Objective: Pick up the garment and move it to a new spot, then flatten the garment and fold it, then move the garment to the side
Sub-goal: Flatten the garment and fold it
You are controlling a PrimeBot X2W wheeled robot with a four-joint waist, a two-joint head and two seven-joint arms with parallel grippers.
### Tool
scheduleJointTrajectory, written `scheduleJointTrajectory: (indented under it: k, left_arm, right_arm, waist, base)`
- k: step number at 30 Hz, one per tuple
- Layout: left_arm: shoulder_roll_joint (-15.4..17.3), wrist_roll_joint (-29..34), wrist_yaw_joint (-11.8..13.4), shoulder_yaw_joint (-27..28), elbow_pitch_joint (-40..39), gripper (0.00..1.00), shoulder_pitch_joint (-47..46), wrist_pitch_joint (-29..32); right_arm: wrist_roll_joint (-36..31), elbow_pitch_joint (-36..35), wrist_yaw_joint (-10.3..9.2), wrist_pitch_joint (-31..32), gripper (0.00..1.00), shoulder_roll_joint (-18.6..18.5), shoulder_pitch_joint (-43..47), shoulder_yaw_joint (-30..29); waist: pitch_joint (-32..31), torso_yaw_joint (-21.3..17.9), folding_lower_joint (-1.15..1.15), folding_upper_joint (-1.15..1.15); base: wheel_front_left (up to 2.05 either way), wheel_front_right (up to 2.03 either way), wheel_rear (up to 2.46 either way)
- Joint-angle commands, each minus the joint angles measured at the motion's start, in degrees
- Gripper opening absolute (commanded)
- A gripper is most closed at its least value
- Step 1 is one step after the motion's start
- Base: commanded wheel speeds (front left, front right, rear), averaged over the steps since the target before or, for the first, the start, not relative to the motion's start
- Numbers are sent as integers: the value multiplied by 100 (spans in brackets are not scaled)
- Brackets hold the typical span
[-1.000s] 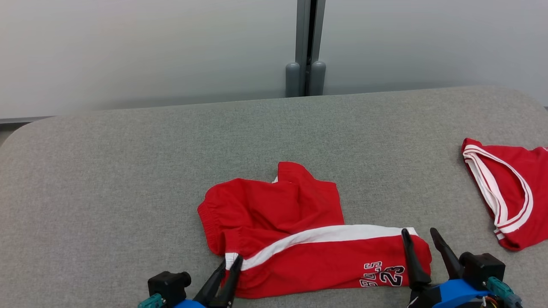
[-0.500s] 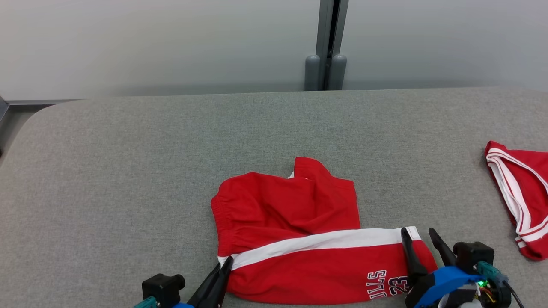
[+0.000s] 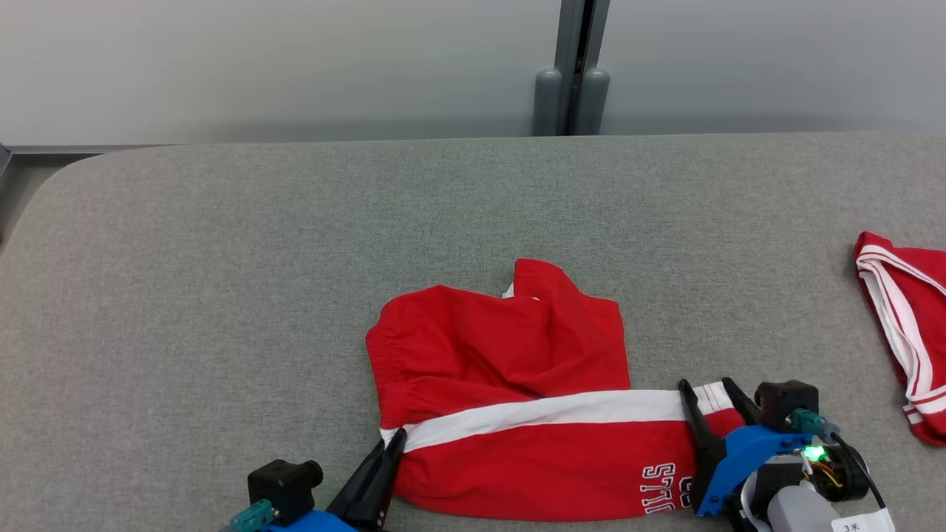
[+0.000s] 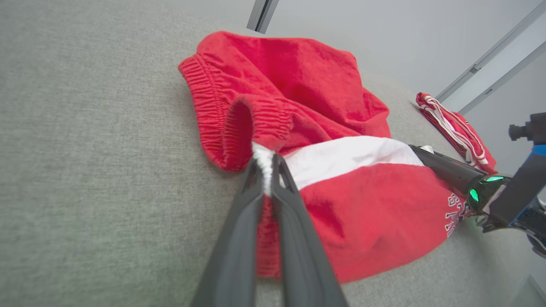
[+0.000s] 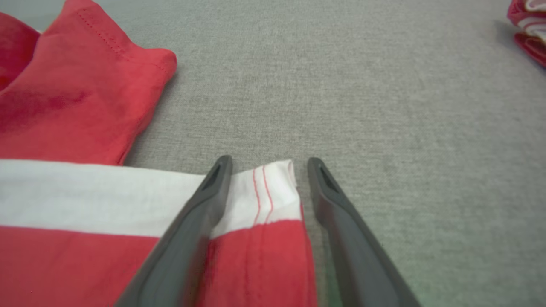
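The garment [image 3: 502,355] is a pair of red shorts with a white side stripe, lying crumpled on the grey table, near its front edge. My left gripper [image 3: 399,434] is shut on the garment's left corner, where the white stripe meets the elastic waistband; the left wrist view shows the white cloth pinched between the fingertips [image 4: 266,160]. My right gripper [image 3: 706,384] stands open astride the garment's right hem corner. In the right wrist view that white hem sits between the two fingers [image 5: 269,161] with a gap on the right side.
A second red piece with white trim [image 3: 902,325] lies at the table's right edge. The grey padded table [image 3: 222,258] stretches wide to the left and back. Behind it stand a pale wall and a grey post [image 3: 573,66].
My left gripper has shut on the garment's left corner. My right gripper has slid forward over the hem corner. The head camera has shifted, so the whole picture moved.
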Motion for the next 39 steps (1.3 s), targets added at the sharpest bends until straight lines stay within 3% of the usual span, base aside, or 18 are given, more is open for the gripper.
scheduleJointTrajectory:
  k: [1, 3, 13, 17, 21, 29, 35, 39]
  left_arm:
    - [13, 15, 11, -5, -23, 0, -66, -14]
    - [21, 9, 11, 2, -16, 0, -82, -14]
    - [4, 135, 11, 262, -134, 0, -80, -14]
    - [37, 248, 11, 410, -384, 0, -263, -14]
    - [128, 286, 11, 537, -649, 0, -533, -14]
    - [647, -305, 12, 606, -1179, 0, -1417, 2]
    - [1342, -810, 14, 563, -1854, 0, -2116, 532]
    - [1538, -1251, 14, 675, -2057, 0, -2475, 1015]
  right_arm:
    - [10, 124, 1, 49, 46, -5, -23, 55]
    - [40, 177, 1, 0, 0, -1, -42, 106]
    - [-34, -19, 0, -296, 0, -8, -189, 91]
    - [60, -483, 0, -357, 0, -9, -247, 12]
    - [178, -1384, 0, -361, 0, -11, -217, -58]
    - [714, -3251, -1, -362, 0, -159, -105, -96]
    - [952, -4363, -1, -245, 0, -421, -232, -55]
    - [840, -4794, -1, 69, 0, -521, -448, 20]
  waist:
    - [6, -2, 0, 0]
    - [16, -8, 0, 0]
    - [-110, -69, 0, 0]
    - [-299, -105, 0, 0]
    - [-505, -166, 0, 0]
    - [-775, -253, 0, 0]
    - [-749, -261, 0, 0]
    - [-530, -236, 0, 0]
  base:
    - [0, 0, 0]
    - [0, 0, 0]
    - [0, 0, 0]
    - [0, 0, 0]
    - [0, 0, 0]
    - [0, 0, 0]
    - [0, 0, 0]
    - [0, 0, 0]
